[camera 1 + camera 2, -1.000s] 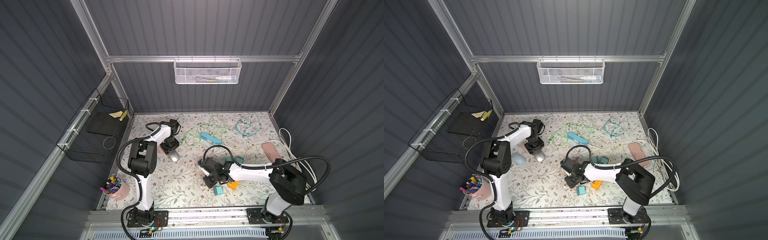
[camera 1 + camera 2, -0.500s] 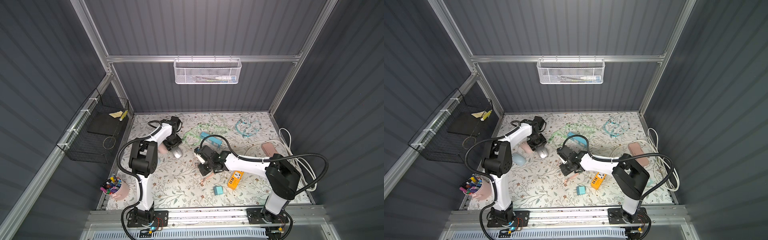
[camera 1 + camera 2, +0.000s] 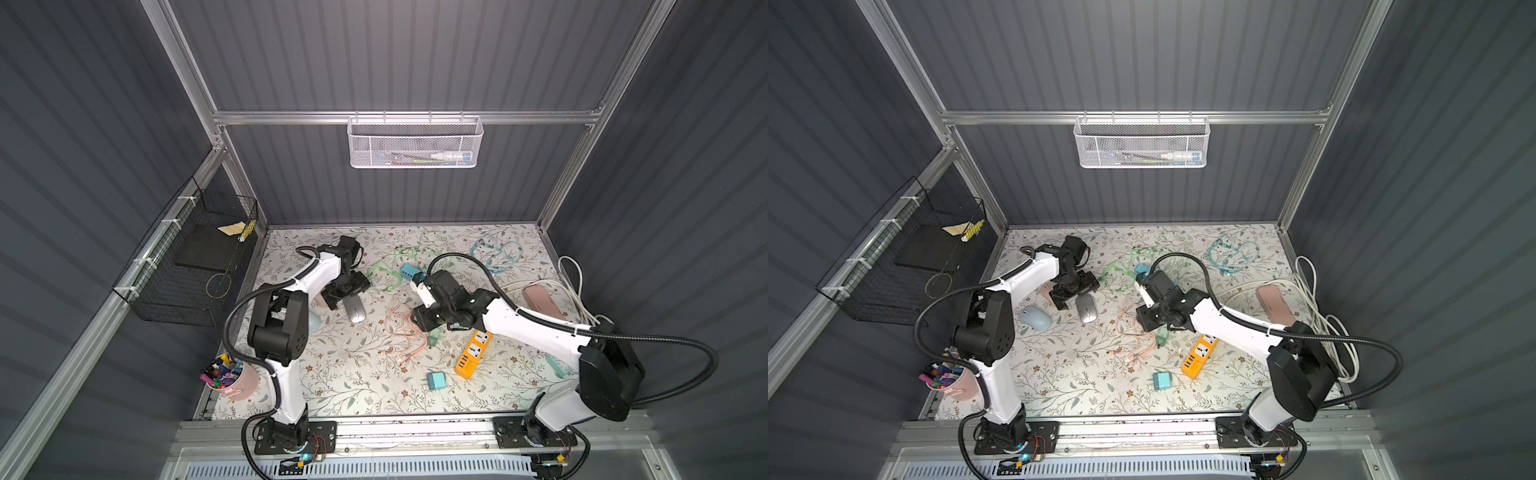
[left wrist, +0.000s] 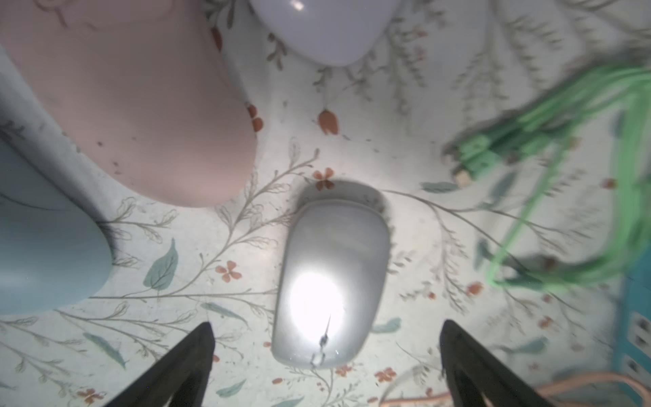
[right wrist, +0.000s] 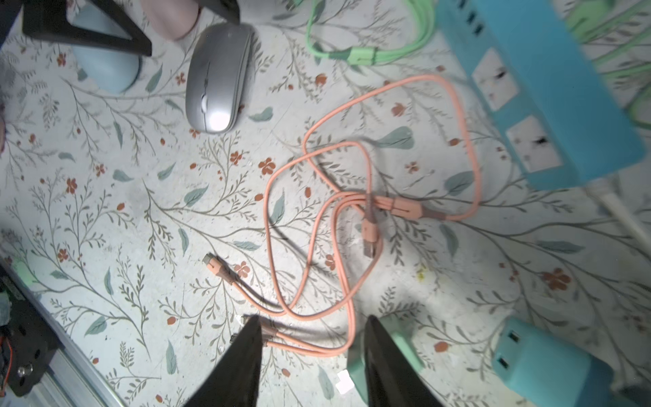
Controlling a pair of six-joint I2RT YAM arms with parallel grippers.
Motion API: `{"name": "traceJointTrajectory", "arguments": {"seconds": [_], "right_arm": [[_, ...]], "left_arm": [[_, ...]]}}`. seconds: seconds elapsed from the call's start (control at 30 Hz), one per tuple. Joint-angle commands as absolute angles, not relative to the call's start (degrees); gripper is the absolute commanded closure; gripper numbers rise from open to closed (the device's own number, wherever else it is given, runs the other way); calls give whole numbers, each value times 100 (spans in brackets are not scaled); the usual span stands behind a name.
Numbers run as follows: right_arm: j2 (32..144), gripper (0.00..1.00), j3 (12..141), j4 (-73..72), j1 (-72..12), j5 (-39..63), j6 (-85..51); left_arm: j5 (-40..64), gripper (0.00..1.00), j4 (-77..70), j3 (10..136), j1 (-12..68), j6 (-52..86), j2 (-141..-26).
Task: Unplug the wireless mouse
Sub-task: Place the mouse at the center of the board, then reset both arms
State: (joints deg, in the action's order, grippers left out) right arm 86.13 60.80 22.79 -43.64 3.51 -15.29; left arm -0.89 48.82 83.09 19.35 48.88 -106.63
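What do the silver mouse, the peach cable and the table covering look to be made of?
Silver mouse: probably plastic with a metallic satin paint; it throws a broad, soft glare.
Peach cable: looks rubbery or silicone-sheathed, matte, lying in limp loops.
Table covering: printed floral sheet, flat and matte, likely vinyl or paper.

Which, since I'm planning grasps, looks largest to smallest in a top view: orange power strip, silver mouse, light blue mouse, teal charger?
1. orange power strip
2. silver mouse and light blue mouse: too alike to rank
3. teal charger
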Motion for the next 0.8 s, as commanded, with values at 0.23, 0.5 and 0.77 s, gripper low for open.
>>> {"name": "traceJointTrajectory", "arguments": {"seconds": [0.23,0.5,0.77], "right_arm": [[5813,1,4268,1020,-2918,-1647,-1605],[5412,1,1500,-3947,-1806,-2898,684],[7506,1,848,-6764,-457,-1289,250]], "left_arm": [[-2004,0,-560,4083,2039,2877,-6377],[-3836,0,-3423,2370,2113,849,-6633],[-4854,0,-6645,1260,2362,-968,-8266]]}}
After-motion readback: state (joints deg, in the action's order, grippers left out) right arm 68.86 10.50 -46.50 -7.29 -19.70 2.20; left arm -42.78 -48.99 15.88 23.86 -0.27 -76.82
